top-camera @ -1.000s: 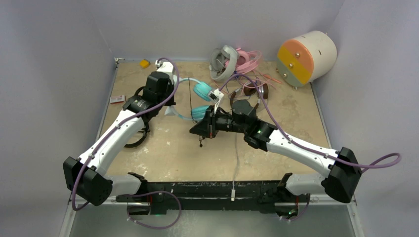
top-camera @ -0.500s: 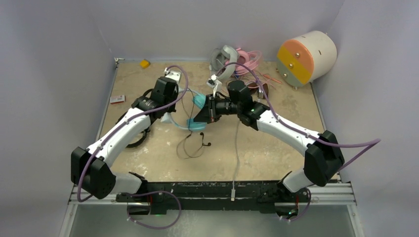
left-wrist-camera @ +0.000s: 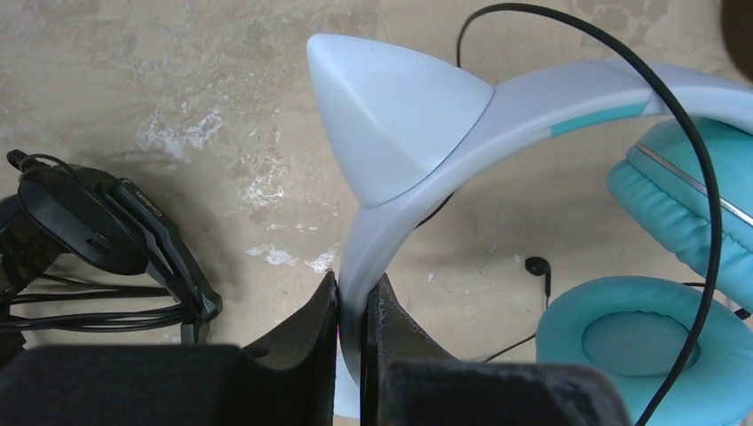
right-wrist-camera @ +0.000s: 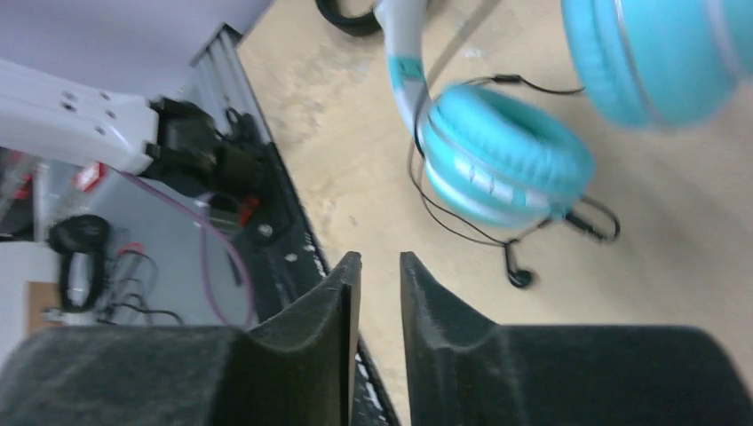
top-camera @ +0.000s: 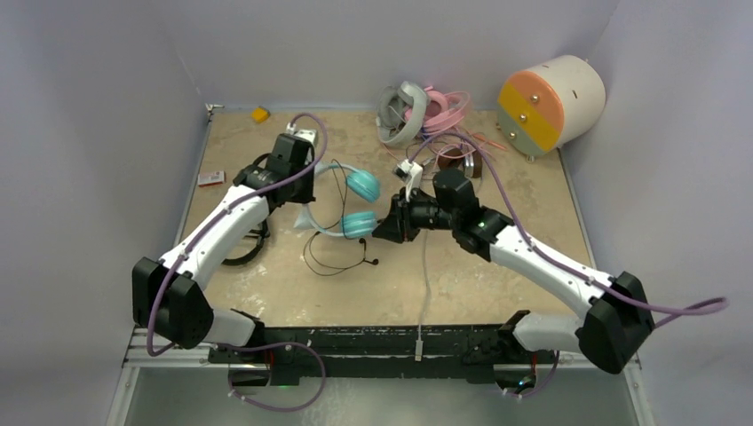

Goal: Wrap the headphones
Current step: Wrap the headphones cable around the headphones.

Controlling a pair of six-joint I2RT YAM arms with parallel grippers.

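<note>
The left pincer (left-wrist-camera: 353,312) is clamped on the white cat-eared headband of the teal-and-white headphones (top-camera: 357,224), which lie just to 9 o'clock of the middle of the surface (top-camera: 497,266) with their cups toward 3 o'clock. The right pincer (right-wrist-camera: 380,284) stands narrowly parted with nothing between its jaws, close at 3 o'clock of the nearer teal cup. The thin black cable (left-wrist-camera: 712,240) of a separate pair of earbuds lies looped at 6 o'clock of the cups.
</note>
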